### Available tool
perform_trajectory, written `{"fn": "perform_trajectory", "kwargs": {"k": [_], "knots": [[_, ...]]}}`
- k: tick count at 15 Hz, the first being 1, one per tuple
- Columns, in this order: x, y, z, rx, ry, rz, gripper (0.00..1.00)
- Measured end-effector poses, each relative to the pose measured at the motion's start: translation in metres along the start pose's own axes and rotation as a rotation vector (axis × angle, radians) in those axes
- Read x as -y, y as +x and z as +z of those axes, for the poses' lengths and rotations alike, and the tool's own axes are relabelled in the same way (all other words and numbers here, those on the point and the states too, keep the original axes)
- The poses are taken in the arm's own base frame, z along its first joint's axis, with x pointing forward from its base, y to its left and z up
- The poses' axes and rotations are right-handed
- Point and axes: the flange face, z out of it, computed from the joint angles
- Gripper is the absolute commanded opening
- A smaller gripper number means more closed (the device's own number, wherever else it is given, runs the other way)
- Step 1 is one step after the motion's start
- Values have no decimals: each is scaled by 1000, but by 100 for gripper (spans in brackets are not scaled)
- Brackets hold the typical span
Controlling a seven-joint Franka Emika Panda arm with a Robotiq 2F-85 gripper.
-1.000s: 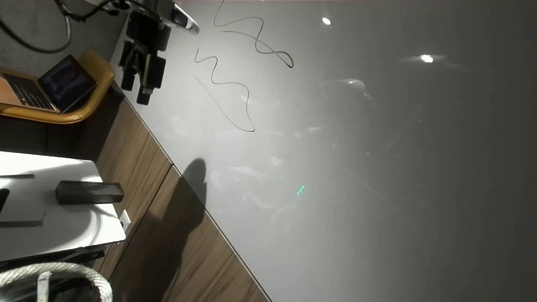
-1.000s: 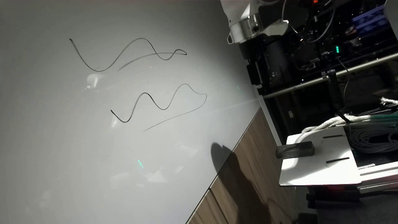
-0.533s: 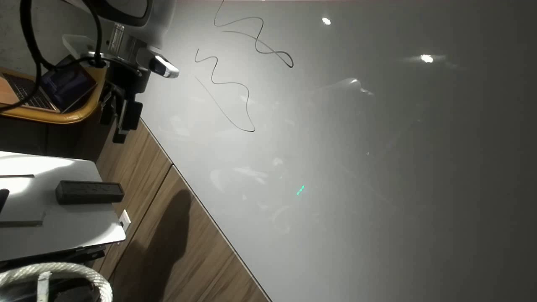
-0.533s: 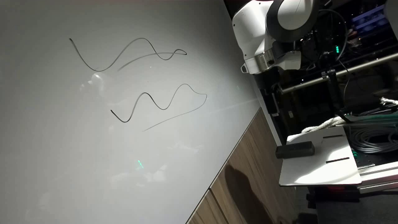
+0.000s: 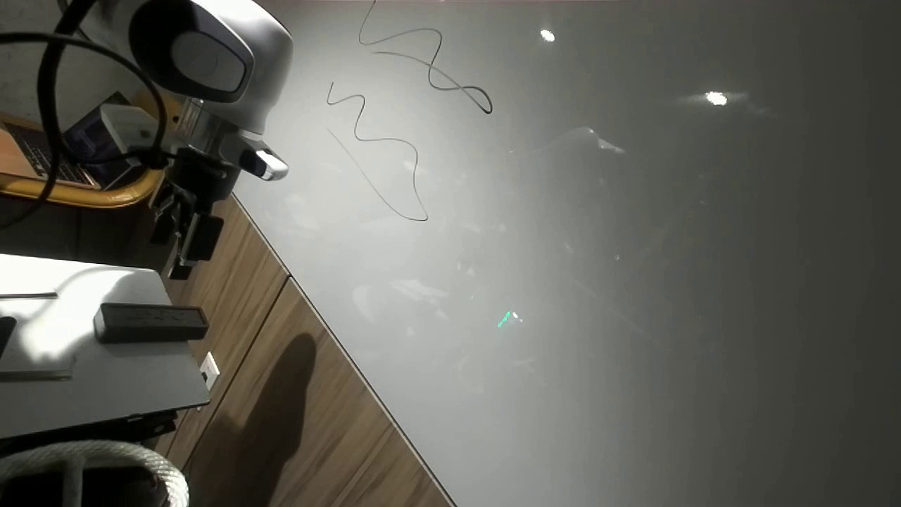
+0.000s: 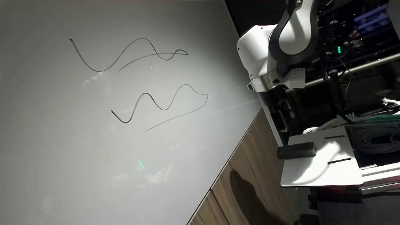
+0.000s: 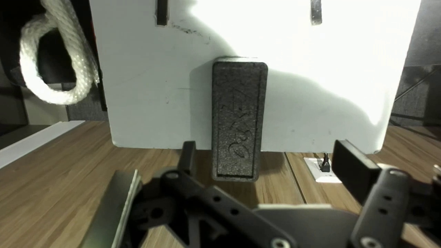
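A dark grey felt block, like a board eraser (image 7: 239, 120), lies on a white shelf (image 7: 144, 89), with one end over its edge. The block shows in both exterior views (image 5: 151, 322) (image 6: 296, 150). My gripper (image 7: 267, 156) is open and empty. In the wrist view the block appears between the fingers, closer to the left one, with gaps on both sides. In an exterior view the fingertips (image 5: 170, 257) point down, a little above and beside the block, apart from it. In an exterior view the gripper (image 6: 282, 123) is dark against a dark background.
A large glossy board (image 5: 563, 394) bears two wavy dark lines. Wooden panels (image 6: 237, 175) run below it, with a white wall outlet (image 7: 322, 170). White rope (image 7: 62, 96) hangs beside the shelf. A laptop (image 5: 21, 148) sits on a yellow chair (image 5: 105, 201).
The arm and gripper have come down from beside the board toward the shelf and the block. The gripper has stayed open. The shadow on the wood panels has moved down. The block has not moved.
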Motion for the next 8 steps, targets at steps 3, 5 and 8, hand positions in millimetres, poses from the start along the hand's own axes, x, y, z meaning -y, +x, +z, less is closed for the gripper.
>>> {"fn": "perform_trajectory", "kwargs": {"k": [3,5,8], "knots": [[-2,3,20,8,12,5,100],[-3,3,34,25,17,8,100],[-6,2,53,53,24,17,100]]}}
